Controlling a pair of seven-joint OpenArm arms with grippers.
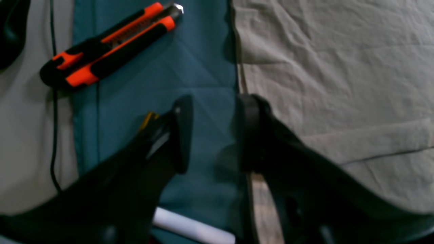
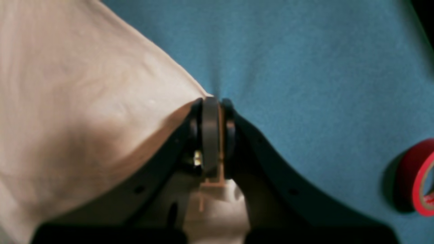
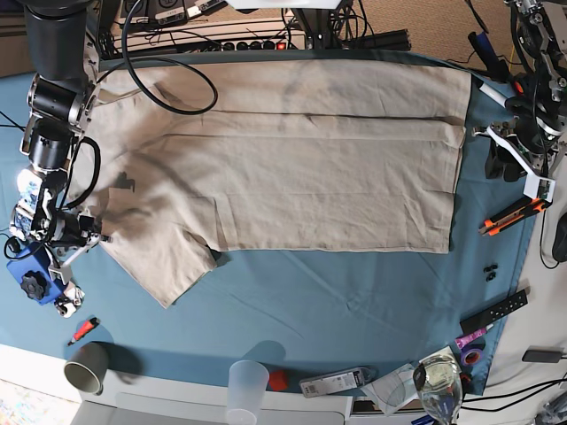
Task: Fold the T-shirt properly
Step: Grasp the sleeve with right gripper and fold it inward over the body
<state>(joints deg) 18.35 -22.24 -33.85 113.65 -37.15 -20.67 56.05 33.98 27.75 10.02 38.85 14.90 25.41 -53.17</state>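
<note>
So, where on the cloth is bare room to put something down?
Bare blue tablecloth lies between the T-shirt hem and the cups along the near edge. The side by the utility knife and remote is crowded.

1. The right gripper (image 2: 214, 101) has its two black jaws drawn tight together, with only a thin sliver between them.
2. Pinched in that sliver is an edge of the beige T-shirt (image 2: 78, 112); a strip of tan cloth shows between the pads.
3. From the pinch the shirt rises and spreads up and to the left, filling that side of the view, with a soft shadow close to the jaw.
4. More pale cloth seems to hang below, between the gripper's arms, though it is blurred.
5. The blue tablecloth (image 2: 305, 67) covers the right side.
6. A roll of red tape (image 2: 418, 178) sits at the right edge, partly cut off.
</note>
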